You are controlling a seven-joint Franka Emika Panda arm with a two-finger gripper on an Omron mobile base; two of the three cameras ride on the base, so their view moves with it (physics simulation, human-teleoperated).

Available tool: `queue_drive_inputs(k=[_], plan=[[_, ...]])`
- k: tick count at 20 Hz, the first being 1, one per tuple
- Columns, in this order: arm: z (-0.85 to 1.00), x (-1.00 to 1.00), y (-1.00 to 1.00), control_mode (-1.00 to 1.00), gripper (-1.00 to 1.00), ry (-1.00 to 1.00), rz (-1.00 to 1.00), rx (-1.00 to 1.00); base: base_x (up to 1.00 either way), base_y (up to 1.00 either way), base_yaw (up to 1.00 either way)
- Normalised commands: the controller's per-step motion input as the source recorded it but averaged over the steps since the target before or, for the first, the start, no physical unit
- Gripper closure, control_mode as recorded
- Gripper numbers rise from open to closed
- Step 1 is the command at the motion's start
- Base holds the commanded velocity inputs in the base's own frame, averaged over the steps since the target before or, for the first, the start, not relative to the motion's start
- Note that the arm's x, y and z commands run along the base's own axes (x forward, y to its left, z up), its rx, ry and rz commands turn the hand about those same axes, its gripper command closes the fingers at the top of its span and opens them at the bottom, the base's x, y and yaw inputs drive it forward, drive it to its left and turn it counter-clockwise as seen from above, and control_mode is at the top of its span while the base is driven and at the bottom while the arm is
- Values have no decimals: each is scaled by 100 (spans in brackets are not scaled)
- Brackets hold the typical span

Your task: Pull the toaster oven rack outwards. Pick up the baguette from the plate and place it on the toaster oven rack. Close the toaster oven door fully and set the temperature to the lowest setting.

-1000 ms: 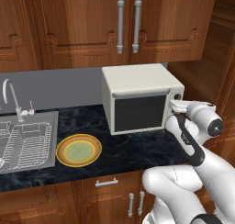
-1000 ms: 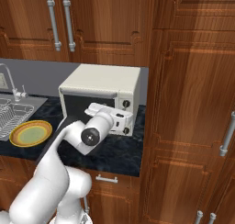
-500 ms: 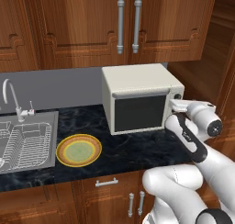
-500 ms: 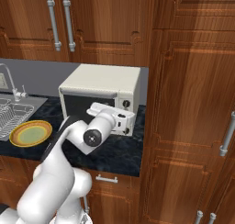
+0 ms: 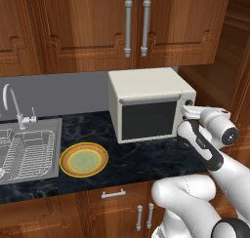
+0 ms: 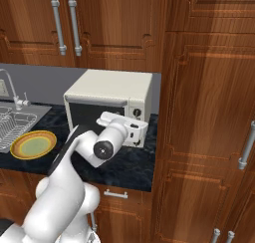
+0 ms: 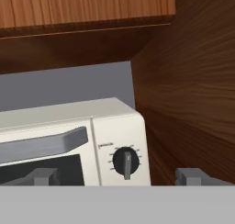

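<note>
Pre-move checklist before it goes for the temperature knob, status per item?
1. Toaster oven door shut: ok, flush in both base views.
2. Baguette off the plate: ok, none lies on it; whether it sits inside behind the dark glass: cannot tell.
3. Gripper lined up with a knob: ok, the knob sits between the fingertips in the hand view.
4. Gripper open: ok, tips spread wide.
5. Which knob sets temperature: cannot tell, label too small.
6. Knob at lowest setting: cannot tell.

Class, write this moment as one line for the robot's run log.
stage: temperature knob | toaster oven door: closed | plate: bare, no baguette on it | tool: open, fingertips either side of top knob, contact unclear
</note>
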Motion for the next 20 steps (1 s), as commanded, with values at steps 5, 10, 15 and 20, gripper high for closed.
queue_drive_inputs(k=[5, 10, 15, 20], plan=[[-5, 13, 0, -100, -100, 0, 0, 0, 0, 0, 0], [-15, 15, 0, -100, -100, 0, 1, 0, 0, 0, 0], [-21, 29, 0, -100, -100, 0, 1, 0, 0, 0, 0], [-15, 30, 0, -100, -100, 0, 2, 0, 0, 0, 0]])
